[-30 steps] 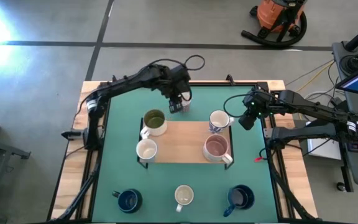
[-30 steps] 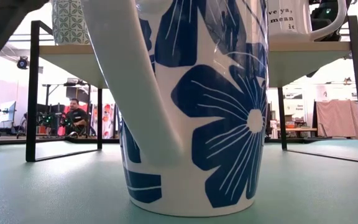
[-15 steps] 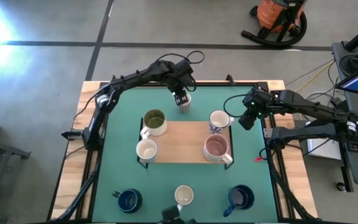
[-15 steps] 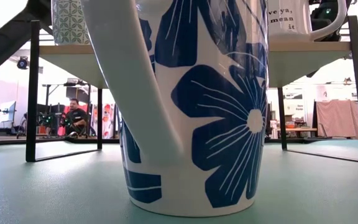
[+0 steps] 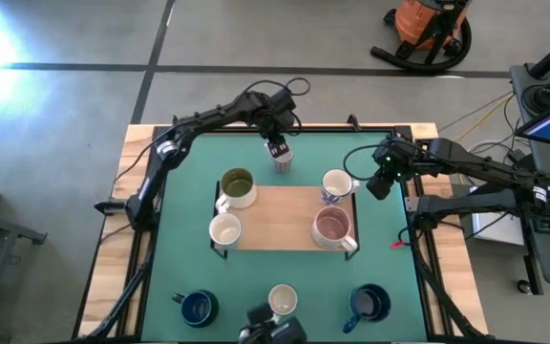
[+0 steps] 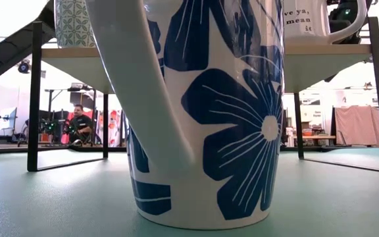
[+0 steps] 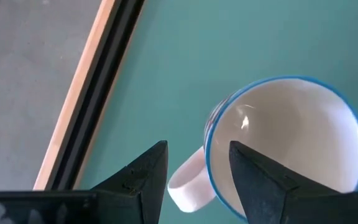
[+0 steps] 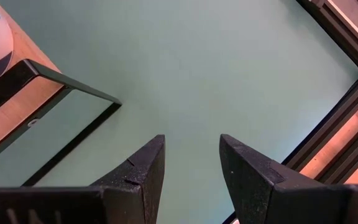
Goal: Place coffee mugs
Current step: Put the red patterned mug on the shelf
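My left gripper point(image 5: 276, 150) point(image 7: 198, 144) hovers open over a striped white mug point(image 5: 283, 163) point(image 7: 291, 143) that stands upright on the green mat behind the rack. The fingers stand to either side of its handle point(image 7: 188, 180), above it. My right gripper point(image 5: 379, 185) point(image 8: 191, 137) waits open over bare mat, right of the rack. On the rack's wooden shelf point(image 5: 280, 218) stand an olive-green mug point(image 5: 238, 187), a cream mug point(image 5: 224, 229), a blue-patterned mug point(image 5: 335, 184) and a pinkish mug point(image 5: 332, 226). Near the front edge stand two navy mugs point(image 5: 197, 307) point(image 5: 369, 303) and a white flowered mug point(image 5: 282, 301) point(image 6: 202, 112).
The rack's black metal legs point(image 6: 35, 99) point(image 8: 55, 78) stand on the mat point(image 5: 184, 258). Black rails and wooden borders point(image 5: 418, 134) edge the table. A dark object point(image 5: 270, 333) shows at the near edge. Bare mat lies left and right of the rack. A person point(image 6: 79, 124) sits far off.
My left gripper has shifted a little toward the far edge, and its arm has stretched out. More of the striped mug shows beneath it, standing where it was. A dark object has come into the high view at the near edge.
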Controlling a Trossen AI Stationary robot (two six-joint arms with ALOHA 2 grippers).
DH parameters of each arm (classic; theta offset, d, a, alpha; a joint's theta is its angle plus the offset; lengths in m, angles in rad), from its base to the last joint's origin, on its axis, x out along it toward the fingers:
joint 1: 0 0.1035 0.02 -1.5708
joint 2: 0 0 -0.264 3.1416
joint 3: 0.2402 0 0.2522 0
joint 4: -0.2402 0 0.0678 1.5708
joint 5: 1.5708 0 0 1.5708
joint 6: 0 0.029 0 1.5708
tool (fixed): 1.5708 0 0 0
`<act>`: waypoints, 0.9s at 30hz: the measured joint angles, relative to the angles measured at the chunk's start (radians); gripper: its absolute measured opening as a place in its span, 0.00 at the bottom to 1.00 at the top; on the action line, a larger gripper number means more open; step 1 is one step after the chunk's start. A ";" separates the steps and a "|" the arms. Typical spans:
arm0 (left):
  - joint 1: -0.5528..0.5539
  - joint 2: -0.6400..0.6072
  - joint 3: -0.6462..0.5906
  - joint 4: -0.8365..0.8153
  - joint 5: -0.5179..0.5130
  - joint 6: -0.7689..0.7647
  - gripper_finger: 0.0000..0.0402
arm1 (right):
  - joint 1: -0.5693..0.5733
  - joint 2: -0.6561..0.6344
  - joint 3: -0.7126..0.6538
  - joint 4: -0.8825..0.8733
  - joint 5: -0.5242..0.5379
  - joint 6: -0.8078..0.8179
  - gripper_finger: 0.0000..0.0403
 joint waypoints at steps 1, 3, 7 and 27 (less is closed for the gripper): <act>0.002 0.003 0.000 0.000 0.000 0.004 0.39 | 0.000 0.000 0.000 0.000 0.000 0.000 0.35; 0.003 0.009 0.000 0.000 0.000 0.015 0.39 | 0.000 0.000 0.000 0.000 0.000 0.000 0.35; 0.004 0.018 0.000 0.002 0.005 0.018 0.38 | 0.000 0.000 0.000 0.000 0.000 0.000 0.35; 0.004 0.050 0.000 -0.006 0.094 0.025 0.03 | 0.000 0.000 0.000 0.000 0.000 0.000 0.35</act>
